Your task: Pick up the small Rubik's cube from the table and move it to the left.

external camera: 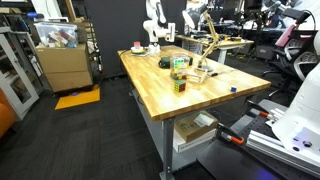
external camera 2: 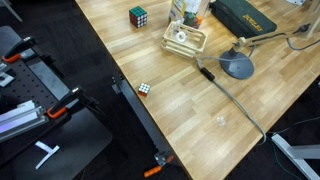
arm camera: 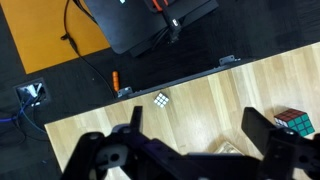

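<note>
The small Rubik's cube (arm camera: 162,99) lies alone on the table (arm camera: 90,130) close to its edge. It shows in both exterior views (external camera 2: 145,89) (external camera: 230,88), looking blue in one of them. The larger multicoloured cube (arm camera: 294,123) sits further in on the table (external camera 2: 138,16) (external camera: 180,85). My gripper (arm camera: 198,135) shows in the wrist view. It is open and empty, high above the wood, with the small cube beyond its left finger and apart from it.
A desk lamp with a grey round base (external camera 2: 238,66), a wooden holder with a roll of tape (external camera 2: 185,40) and a dark green box (external camera 2: 243,17) stand near the larger cube. Clamps (external camera 2: 160,165) grip the black platform beside the table. Black equipment (external camera 2: 30,100) stands on the floor beside the table.
</note>
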You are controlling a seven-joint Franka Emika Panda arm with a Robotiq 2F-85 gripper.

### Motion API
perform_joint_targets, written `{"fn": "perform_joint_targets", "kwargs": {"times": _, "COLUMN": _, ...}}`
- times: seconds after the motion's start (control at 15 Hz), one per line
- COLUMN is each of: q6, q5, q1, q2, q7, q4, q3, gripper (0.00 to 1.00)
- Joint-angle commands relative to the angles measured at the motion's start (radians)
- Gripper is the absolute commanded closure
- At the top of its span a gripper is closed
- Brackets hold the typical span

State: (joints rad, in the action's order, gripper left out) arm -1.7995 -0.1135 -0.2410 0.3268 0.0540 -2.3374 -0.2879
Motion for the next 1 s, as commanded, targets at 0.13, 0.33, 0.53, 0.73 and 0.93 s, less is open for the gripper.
{"fn": "perform_joint_targets", "kwargs": {"times": 0.13, "q6": -0.026, "q5": 0.131, "q1": -0.026, "q2": -0.144, "q7": -0.063, "q4": 0.003, "q3": -0.054, "gripper": 0.00}}
{"fn": "perform_joint_targets", "kwargs": {"times": 0.33, "q6": -0.026, "q5": 0.134, "q1": -0.033, "q2": -0.167, "q7": -0.055, "q4": -0.012, "q3": -0.046, "gripper": 0.00}}
{"fn": "perform_joint_targets", "kwargs": {"times": 0.53, "q6": -0.029, "q5": 0.137, "q1": -0.032, "q2": -0.191, "q7": -0.057, "q4": -0.008, "q3": -0.044, "gripper": 0.00}}
{"fn": "perform_joint_targets", "kwargs": {"times": 0.73, "q6": -0.028, "q5": 0.137, "q1": -0.033, "q2": -0.175, "q7": -0.057, "q4": -0.008, "q3": -0.043, "gripper": 0.00}}
{"fn": "perform_joint_targets", "kwargs": {"times": 0.93, "q6": -0.036, "q5": 0.152, "q1": -0.032, "q2": -0.189, "q7": -0.054, "q4": -0.007, "q3": -0.046, "gripper": 0.00}}
